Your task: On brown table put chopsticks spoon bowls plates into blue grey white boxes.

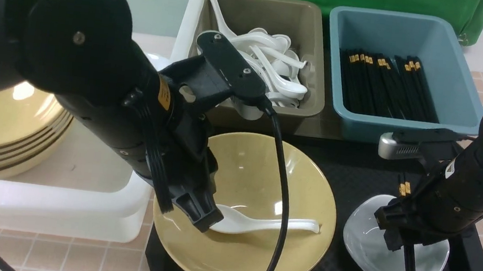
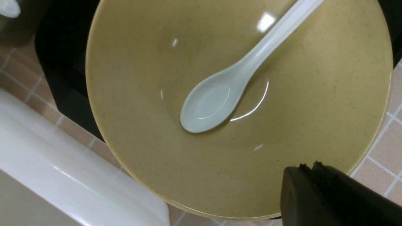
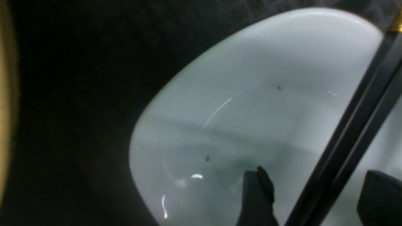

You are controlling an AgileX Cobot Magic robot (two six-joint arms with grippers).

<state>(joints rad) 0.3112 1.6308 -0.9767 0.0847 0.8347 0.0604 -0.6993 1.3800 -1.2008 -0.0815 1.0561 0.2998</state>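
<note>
We logged left gripper (image 1: 202, 222) pressed together above glossy white soup spoon (image 1: 259, 223) in mustard-yellow round bowl (image 1: 254, 264) | right gripper (image 3: 314, 179) spread (gripping nothing) around thin black gold-banded chopsticks (image 3: 355, 125) over small white dish (image 3: 235, 110)

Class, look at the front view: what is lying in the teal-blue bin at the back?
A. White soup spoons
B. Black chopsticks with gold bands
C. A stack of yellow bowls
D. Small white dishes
B: the teal-blue bin holds a row of black chopsticks with gold bands, while the white spoons are piled in the olive-grey bin beside it.
</note>
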